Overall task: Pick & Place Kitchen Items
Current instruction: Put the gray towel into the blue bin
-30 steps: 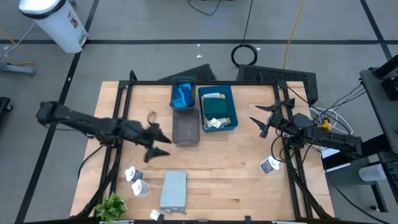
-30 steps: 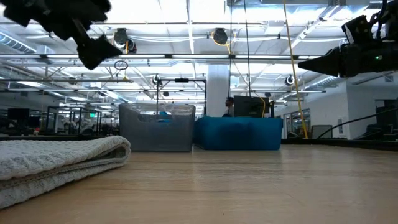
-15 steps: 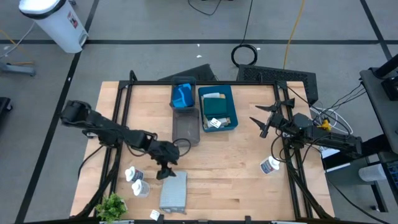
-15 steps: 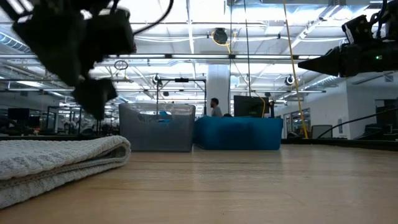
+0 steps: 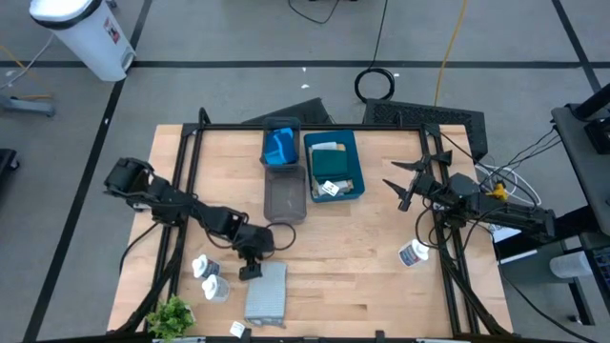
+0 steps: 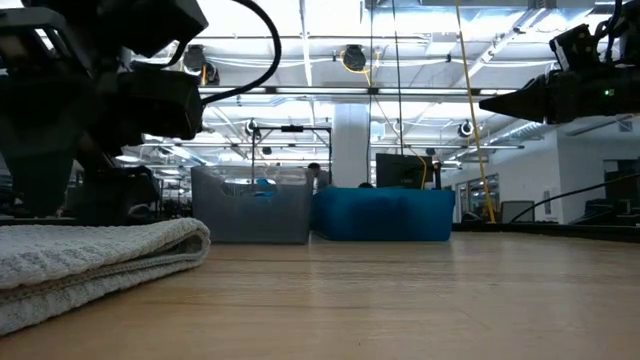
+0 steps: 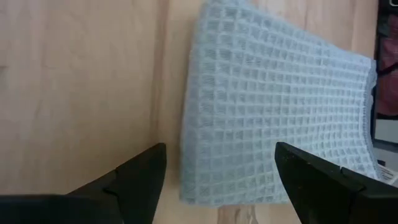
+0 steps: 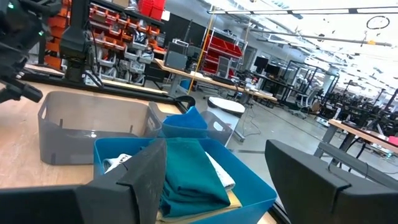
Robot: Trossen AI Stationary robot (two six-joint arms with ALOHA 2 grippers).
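the left gripper (image 5: 251,270) hangs low over the wooden table (image 5: 362,257), right at the far end of the folded grey cloth (image 5: 266,292), with its claw spread wide; in the left wrist view its two dark fingers (image 7: 138,177) stand either side of the cloth's (image 7: 273,118) waffle-weave edge, the wood showing beside it, and nothing is between them but the cloth below. whether the tips touch the cloth i cannot tell. from table height the cloth (image 6: 95,260) lies flat in the foreground with the left arm's dark bulk just above it. beyond the cloth sits the grey tray (image 5: 284,195), and beyond that a second grey tray with a bright blue sponge (image 5: 278,147) in it. to the right of the grey tray is the teal tray (image 5: 356,162), holding a dark teal cloth (image 5: 327,148), an orange cloth (image 5: 345,184) at its edge and a flat white label (image 5: 331,189). two white bottles (image 5: 210,277) lie on the table left of the grey cloth, with a small green plant (image 5: 172,314) beyond them at the table's near corner, and another white bottle (image 5: 413,252) lies far to the right of the cloth. the right gripper (image 5: 399,186) waits well to the right of the teal tray, raised off the table, its claw held wide and empty.
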